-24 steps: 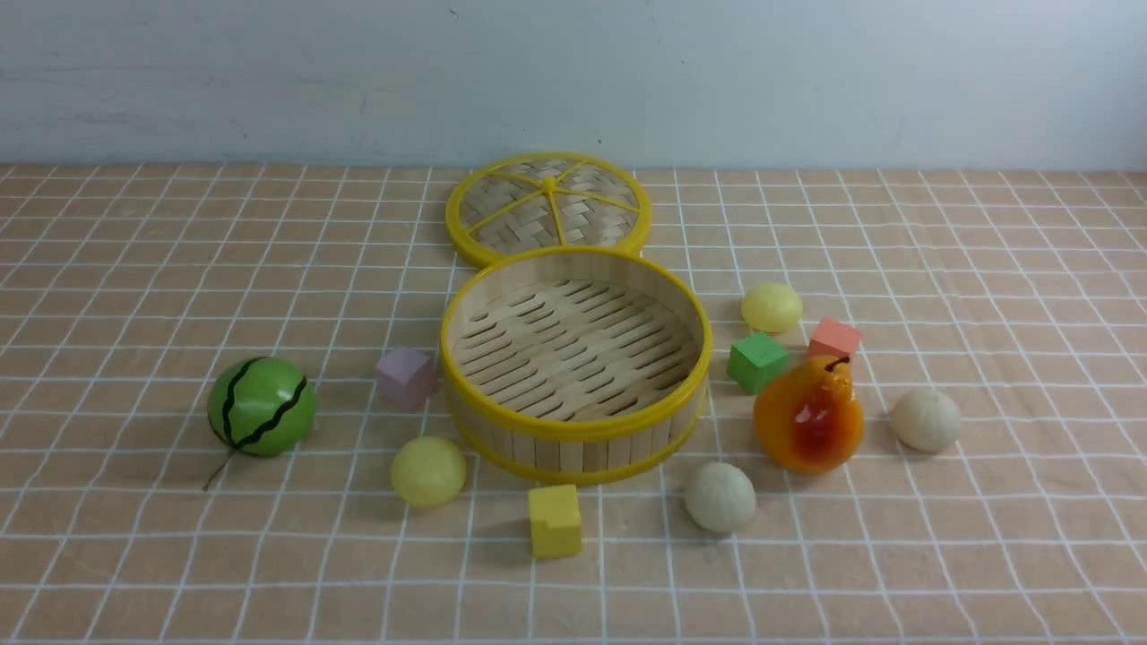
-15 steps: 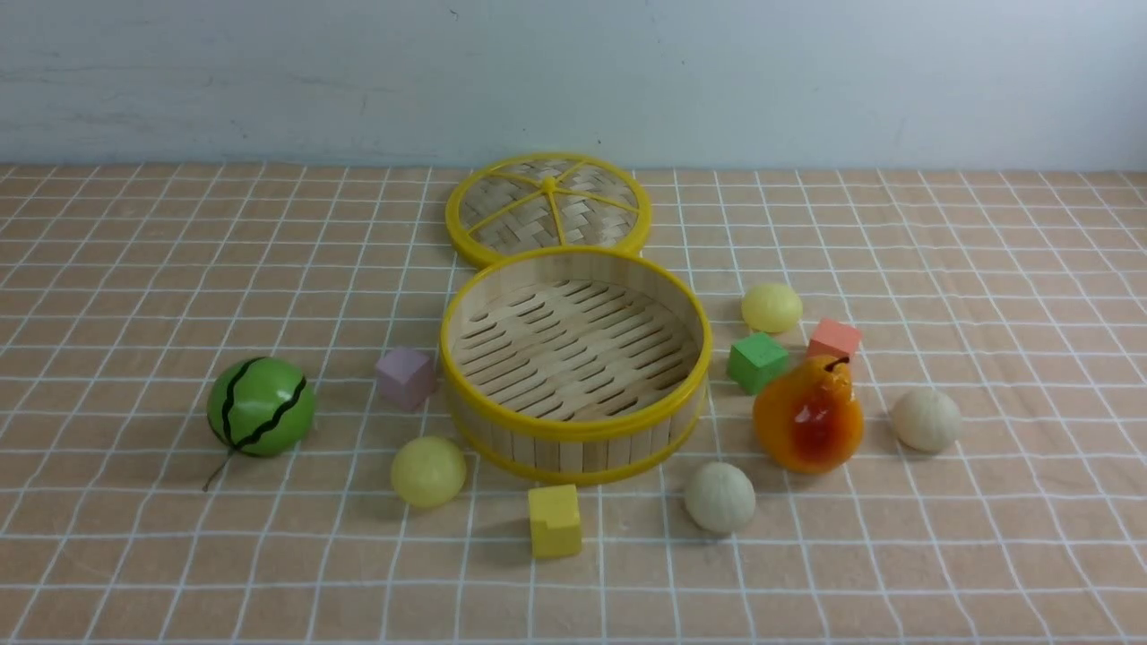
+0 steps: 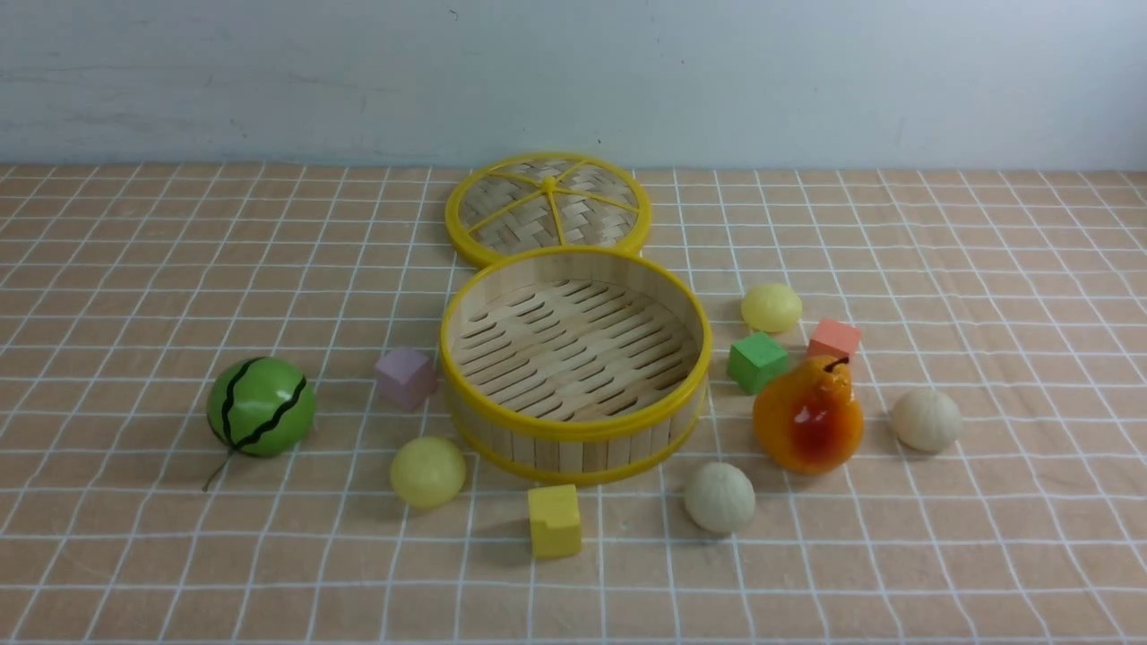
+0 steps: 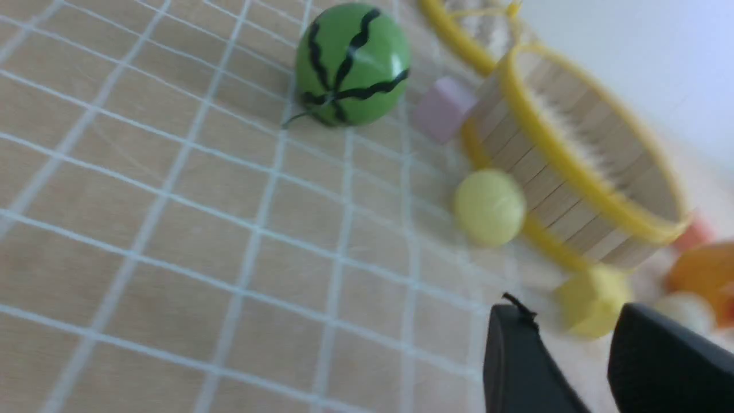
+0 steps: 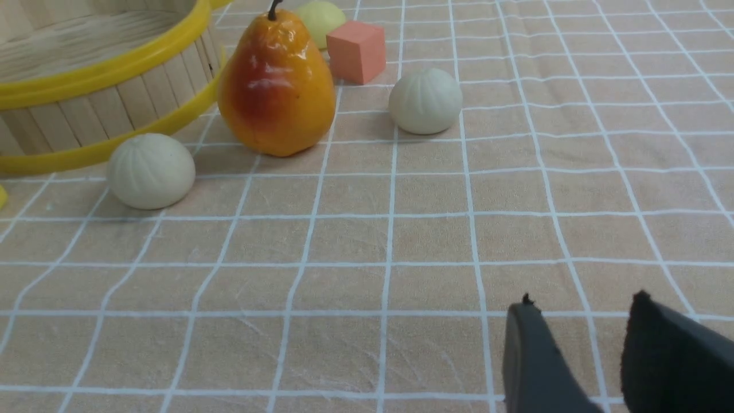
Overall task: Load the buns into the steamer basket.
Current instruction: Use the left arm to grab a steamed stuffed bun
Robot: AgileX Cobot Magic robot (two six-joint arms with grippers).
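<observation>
The steamer basket [image 3: 573, 432] stands mid-table with nothing on its slatted floor. Around it lie the buns: a pale yellow one [image 3: 428, 471] at its front left, another pale yellow one [image 3: 771, 307] at its right, a cream one [image 3: 720, 496] at the front right, and a second cream one [image 3: 926, 418] farther right. Neither arm shows in the front view. My left gripper [image 4: 570, 312] is open and holds nothing, short of the near yellow bun [image 4: 489, 207]. My right gripper [image 5: 582, 301] is open over bare cloth, well short of the cream buns [image 5: 151, 170] [image 5: 425, 101].
The woven lid [image 3: 548, 208] lies behind the basket. A green watermelon ball [image 3: 261, 406] sits at the left and an orange pear [image 3: 808, 414] between the right-hand buns. Purple [image 3: 405, 377], yellow [image 3: 555, 520], green [image 3: 757, 361] and salmon [image 3: 833, 339] cubes stand close around the basket.
</observation>
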